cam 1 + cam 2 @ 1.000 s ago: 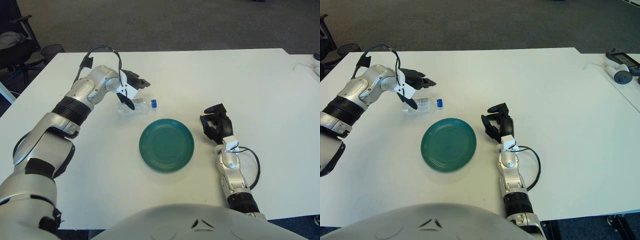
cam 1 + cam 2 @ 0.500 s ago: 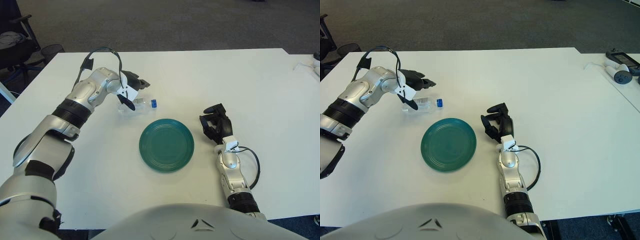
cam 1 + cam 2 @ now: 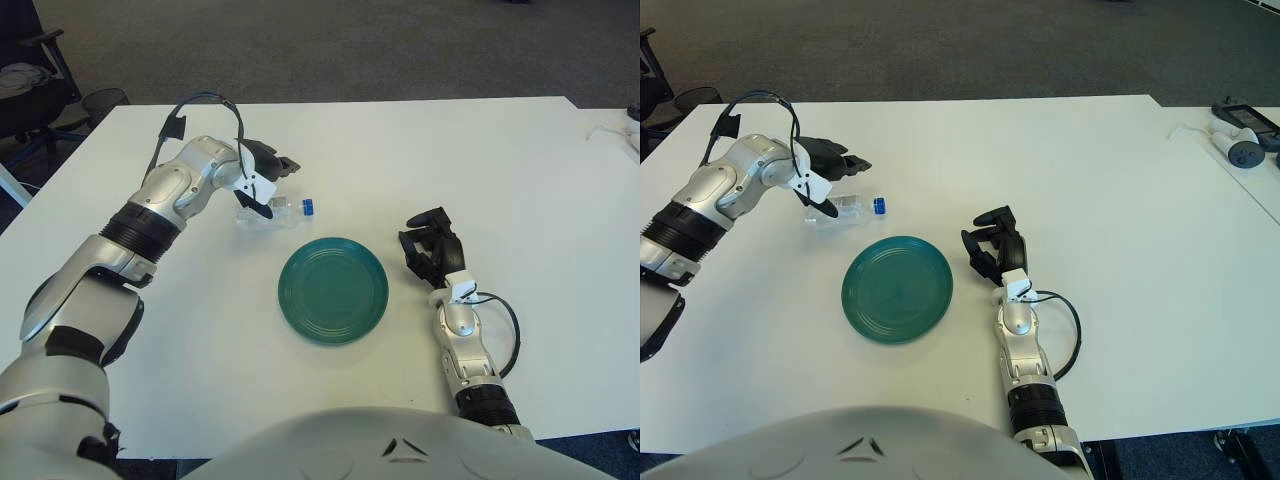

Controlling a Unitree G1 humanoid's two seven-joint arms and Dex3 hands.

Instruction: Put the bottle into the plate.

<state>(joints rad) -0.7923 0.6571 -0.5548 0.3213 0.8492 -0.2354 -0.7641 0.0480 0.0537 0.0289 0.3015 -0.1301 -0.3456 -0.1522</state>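
Observation:
A small clear plastic bottle (image 3: 276, 209) with a blue cap lies on its side on the white table (image 3: 480, 160), just beyond the upper left rim of a round teal plate (image 3: 333, 290). My left hand (image 3: 266, 180) hovers over the bottle's base end with its fingers spread around it, not closed on it. My right hand (image 3: 432, 246) rests parked on the table to the right of the plate, fingers loosely curled and empty.
A black office chair (image 3: 30, 85) stands off the table's far left corner. A few small devices (image 3: 1237, 130) lie on a second table at the far right.
My left arm has shifted slightly, with the hand staying over the bottle. The bottle, the plate and the right hand have not moved.

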